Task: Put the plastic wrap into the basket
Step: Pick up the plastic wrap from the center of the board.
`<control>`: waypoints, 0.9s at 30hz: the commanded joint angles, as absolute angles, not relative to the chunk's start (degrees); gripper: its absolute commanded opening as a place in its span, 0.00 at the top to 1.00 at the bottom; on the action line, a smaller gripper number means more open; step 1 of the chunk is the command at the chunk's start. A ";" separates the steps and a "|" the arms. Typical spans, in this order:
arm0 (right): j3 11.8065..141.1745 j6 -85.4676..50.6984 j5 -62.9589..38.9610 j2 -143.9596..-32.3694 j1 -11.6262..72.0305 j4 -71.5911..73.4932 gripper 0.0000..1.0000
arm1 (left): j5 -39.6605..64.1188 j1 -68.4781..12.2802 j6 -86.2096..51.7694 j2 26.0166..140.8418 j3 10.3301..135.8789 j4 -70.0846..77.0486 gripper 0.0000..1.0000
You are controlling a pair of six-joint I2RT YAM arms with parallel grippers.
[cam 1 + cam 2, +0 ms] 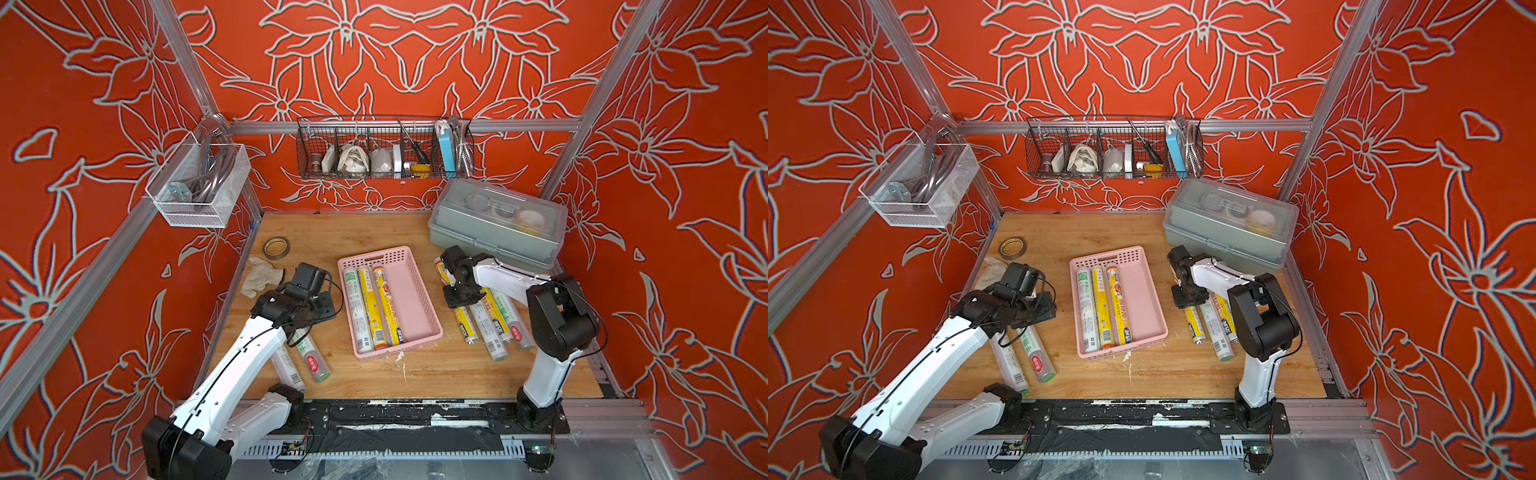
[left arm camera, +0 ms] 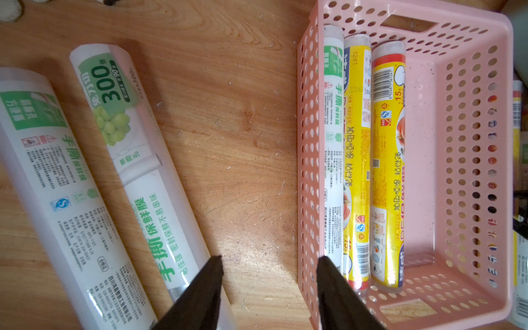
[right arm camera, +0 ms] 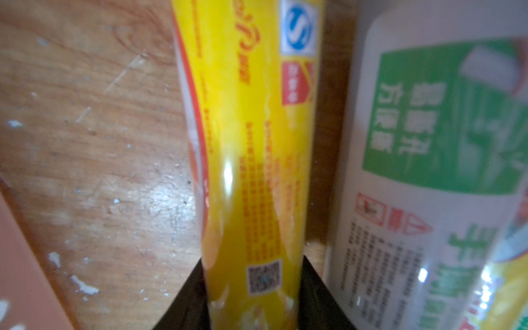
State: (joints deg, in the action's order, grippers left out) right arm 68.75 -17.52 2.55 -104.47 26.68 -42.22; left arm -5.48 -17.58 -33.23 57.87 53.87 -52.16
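Plastic wrap (image 1: 372, 307), three packaged rolls, lies in your shallow pink perforated plastic basket (image 1: 415, 291). Right of it your right hand (image 3: 253, 263) grips a yellow roll (image 3: 245, 143); left of it your left hand (image 2: 270, 261) hangs open.

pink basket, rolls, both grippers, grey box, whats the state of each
pink basket, holds three rolls
left gripper, fingers apart, empty
right gripper, fingers shut on yellow roll
two white-green rolls, lying loose outside basket
grey box, lid closed
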 commanded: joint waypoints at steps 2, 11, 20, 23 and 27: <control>70.48 -18.34 3.56 -102.86 26.98 -44.83 0.64 | -5.93 -17.23 -32.87 57.19 53.70 -52.37 0.46; 74.15 -19.15 5.46 -96.76 27.15 -51.46 0.65 | -6.15 -17.13 -32.78 55.04 53.98 -52.34 0.45; 84.01 -21.19 4.94 -93.34 28.61 -60.13 0.68 | -6.33 -17.05 -32.51 55.24 54.32 -52.56 0.45; 84.54 -22.07 -2.20 -91.49 29.98 -57.12 0.70 | -6.33 -17.05 -32.46 55.27 54.32 -52.56 0.45; 86.12 -24.68 -5.92 -91.27 32.73 -55.87 0.70 | -6.06 -17.05 -32.26 55.29 54.05 -52.38 0.45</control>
